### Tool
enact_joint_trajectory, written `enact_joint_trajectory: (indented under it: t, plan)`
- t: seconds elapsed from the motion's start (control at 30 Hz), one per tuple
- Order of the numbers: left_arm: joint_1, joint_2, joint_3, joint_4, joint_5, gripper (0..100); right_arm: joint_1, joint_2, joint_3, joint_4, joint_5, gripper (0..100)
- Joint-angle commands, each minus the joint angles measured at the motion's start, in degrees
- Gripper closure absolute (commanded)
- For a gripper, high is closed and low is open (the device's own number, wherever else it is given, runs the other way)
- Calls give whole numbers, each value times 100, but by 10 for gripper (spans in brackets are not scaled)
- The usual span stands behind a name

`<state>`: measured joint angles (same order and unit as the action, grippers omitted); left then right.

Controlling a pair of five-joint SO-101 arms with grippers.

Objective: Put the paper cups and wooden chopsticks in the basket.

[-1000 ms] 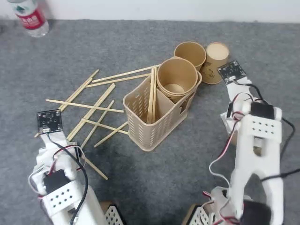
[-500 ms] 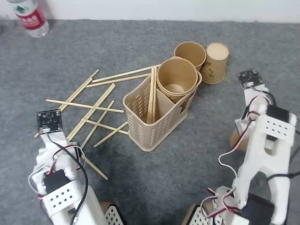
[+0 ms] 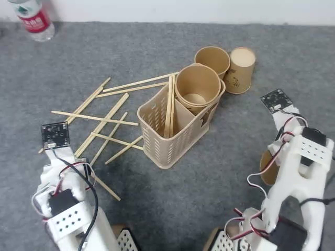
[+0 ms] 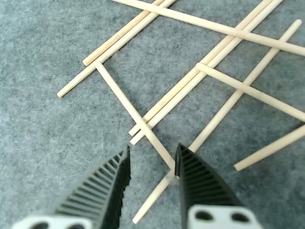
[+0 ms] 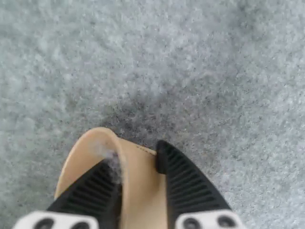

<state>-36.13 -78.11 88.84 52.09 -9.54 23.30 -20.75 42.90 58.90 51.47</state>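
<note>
Left gripper (image 4: 151,155) low over loose wooden chopsticks (image 4: 190,78), jaws apart.
Sticks lie crossed and overlapping on grey carpet (image 4: 43,129); one diagonal stick (image 4: 119,95) runs in between the black ribbed fingertips (image 4: 116,174), ending by one of them.

Paper cup (image 3: 266,170) half behind right arm (image 3: 306,157)

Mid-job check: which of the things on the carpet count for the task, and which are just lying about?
Job: basket; stacked cups in it; two loose cups beside it; held cup in the right end effector; chopsticks in the basket; loose chopsticks on the carpet.
Lying about: bottle at the carpet's far edge.
</note>
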Motion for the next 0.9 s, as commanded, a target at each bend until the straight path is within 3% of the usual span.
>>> enact_joint_trajectory:
  t: [0.0,0.17,0.43,0.6,0.73,0.87]
  plan:
    - [-18,-70,-31,-79,53,852,75,-154,-141,-13,70,991]
    - [-18,-70,-31,-79,53,852,57,-963,-879,549,-53,991]
    - [-18,-70,-31,-88,53,852,-426,-1622,-3648,2281,-1231,991]
    - [-18,-70,-31,-88,53,852,-1130,-1182,-5134,3134,-1943,992]
    - [-18,-70,-31,-88,53,852,-1508,-497,-6708,3486,-2945,992]
    - [-18,-70,-31,-88,53,852,-2352,347,-8220,3908,-3763,992]
